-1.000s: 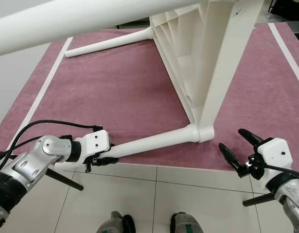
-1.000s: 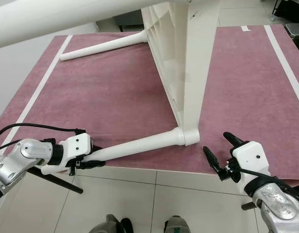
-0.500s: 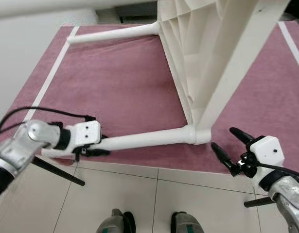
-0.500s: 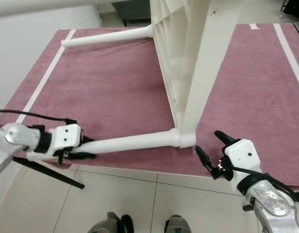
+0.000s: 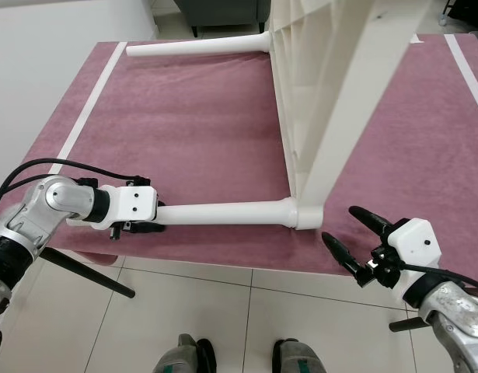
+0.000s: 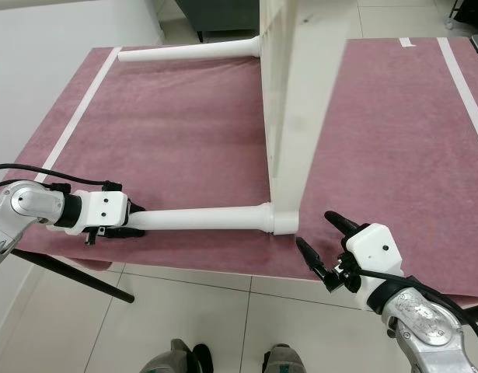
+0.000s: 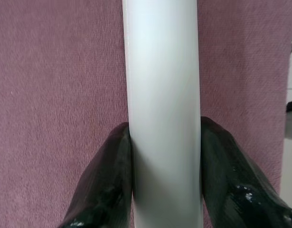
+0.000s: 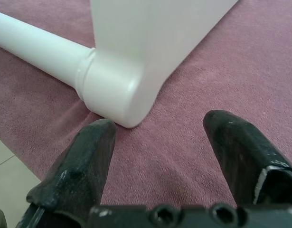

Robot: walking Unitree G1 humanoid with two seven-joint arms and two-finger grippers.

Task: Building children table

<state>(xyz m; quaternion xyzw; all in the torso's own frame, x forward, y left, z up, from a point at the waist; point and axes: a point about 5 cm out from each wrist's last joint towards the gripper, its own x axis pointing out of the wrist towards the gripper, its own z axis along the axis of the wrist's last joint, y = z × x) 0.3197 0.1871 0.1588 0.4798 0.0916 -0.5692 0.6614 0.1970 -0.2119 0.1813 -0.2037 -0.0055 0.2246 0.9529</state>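
A white plastic children's table top (image 5: 332,101) stands on its edge on the maroon mat (image 5: 192,132). A white leg (image 5: 223,213) lies along the mat's near edge, its end seated in the near corner socket (image 5: 305,216). My left gripper (image 5: 145,227) is shut on this leg's free end; in the left wrist view its black fingers (image 7: 105,183) press both sides of the leg (image 7: 162,114). Another leg (image 5: 196,47) juts left from the far corner. My right gripper (image 5: 351,233) hangs open just right of the near corner socket (image 8: 112,95), touching nothing.
The mat has white tape lines along its left side (image 5: 87,116) and right side (image 5: 465,66). Tiled floor (image 5: 223,311) lies in front, with my feet (image 5: 239,356) at the bottom. A thin black rod (image 5: 87,272) slants over the tiles near my left arm.
The table top has shifted. The held leg now lies level along the mat's near edge instead of slanting up to the socket. The right gripper stays open beside the corner.
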